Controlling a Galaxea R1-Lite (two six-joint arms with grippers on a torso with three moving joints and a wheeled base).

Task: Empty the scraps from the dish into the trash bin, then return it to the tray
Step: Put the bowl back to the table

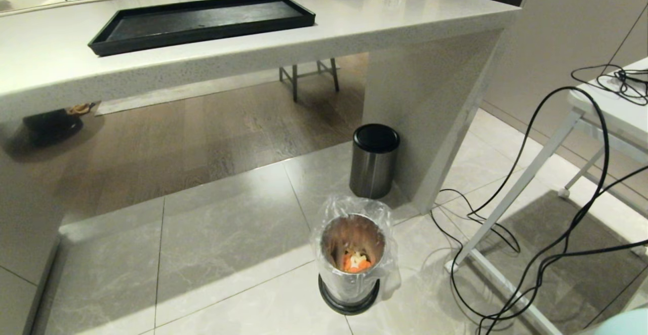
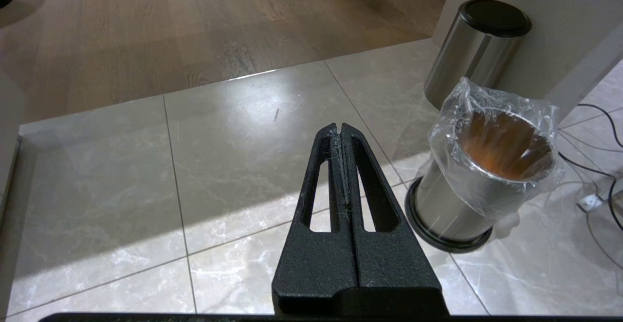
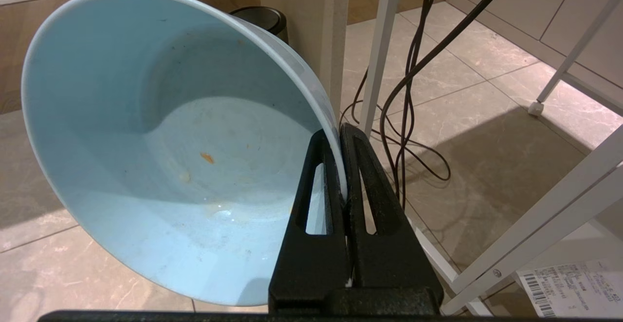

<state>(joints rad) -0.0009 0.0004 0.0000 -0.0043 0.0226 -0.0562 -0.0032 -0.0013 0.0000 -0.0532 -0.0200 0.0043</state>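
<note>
A long pale counter [image 1: 354,16] carries the black tray [image 1: 202,18] near its far edge, nothing on it. On the tiled floor [image 1: 228,254] by the counter's end panel stands a steel bin with a black lid [image 1: 373,160], and just in front of it the bag-lined trash bin [image 1: 353,261], with the orange and pale scraps [image 1: 356,262] at its bottom. The right gripper [image 3: 340,132] pinches the rim of the tilted pale-blue dish [image 3: 160,147], which holds only specks. The left gripper [image 2: 339,128] hangs over the floor beside the trash bin, its 2 fingers pressed together around nothing.
</note>
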